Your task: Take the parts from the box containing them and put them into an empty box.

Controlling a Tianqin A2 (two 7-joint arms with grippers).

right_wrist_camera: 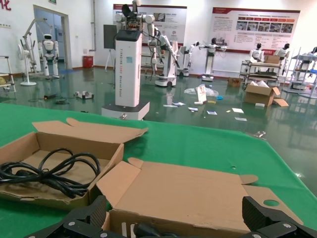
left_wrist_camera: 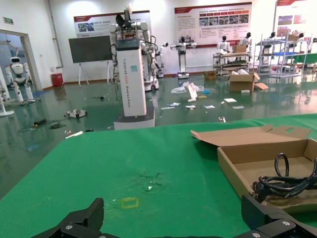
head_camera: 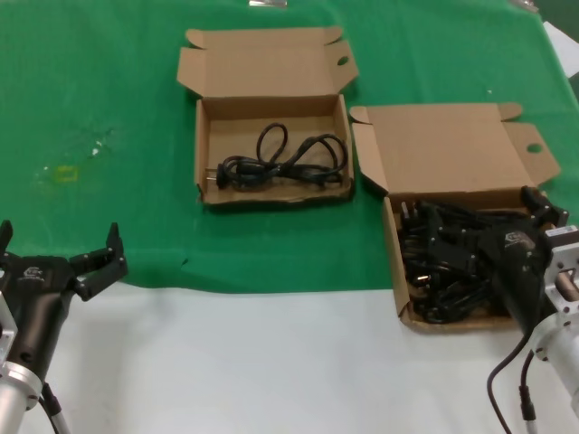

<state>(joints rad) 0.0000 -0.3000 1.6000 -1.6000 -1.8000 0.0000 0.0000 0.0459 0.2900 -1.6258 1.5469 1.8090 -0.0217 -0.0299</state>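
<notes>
The full box (head_camera: 395,262) at the right holds a heap of black power cords (head_camera: 443,262), its lid (head_camera: 452,149) folded back. My right gripper (head_camera: 484,226) is open, low over that heap; I cannot tell if it touches a cord. In the right wrist view it (right_wrist_camera: 176,213) faces the lid (right_wrist_camera: 198,191), with a plug (right_wrist_camera: 143,230) just below. The other box (head_camera: 206,154) in the centre holds one coiled cord (head_camera: 276,163), also seen in the left wrist view (left_wrist_camera: 287,183). My left gripper (head_camera: 59,240) is open and empty at the near left.
A green cloth (head_camera: 90,108) covers the far part of the table, and bare white tabletop (head_camera: 253,362) runs along the near edge. A small yellow mark (head_camera: 65,174) lies on the cloth at the left. The two boxes stand close together.
</notes>
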